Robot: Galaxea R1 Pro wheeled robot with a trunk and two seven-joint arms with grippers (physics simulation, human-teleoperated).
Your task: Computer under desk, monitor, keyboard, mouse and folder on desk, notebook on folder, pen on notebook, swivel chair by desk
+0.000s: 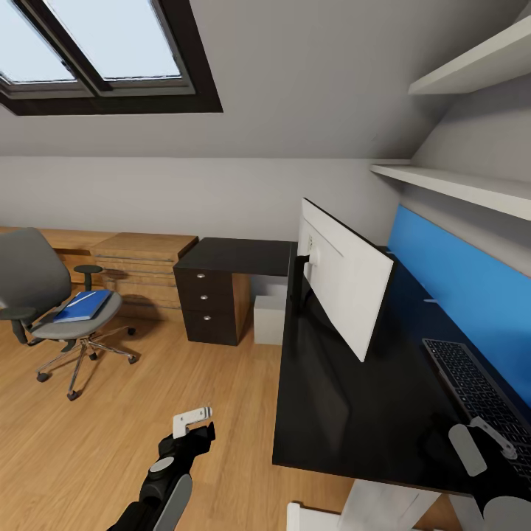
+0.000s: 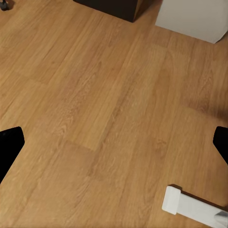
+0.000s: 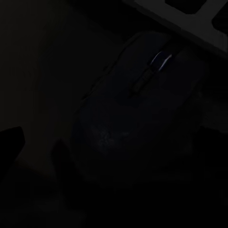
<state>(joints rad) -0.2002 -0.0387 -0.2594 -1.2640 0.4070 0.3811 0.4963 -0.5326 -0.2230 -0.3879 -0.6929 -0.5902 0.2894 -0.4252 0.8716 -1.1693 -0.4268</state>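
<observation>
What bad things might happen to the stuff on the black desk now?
The right hand hovers close over the mouse beside the keyboard; a clumsy grab might shove the mouse into the keyboard. The keyboard lies near the blue panel, so a knock could push it into that. The monitor stands nearby; a wide arm swing might tip it.

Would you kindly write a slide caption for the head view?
Blue folder on the grey swivel chair; white-backed monitor and dark keyboard on the glossy black desk.
</observation>
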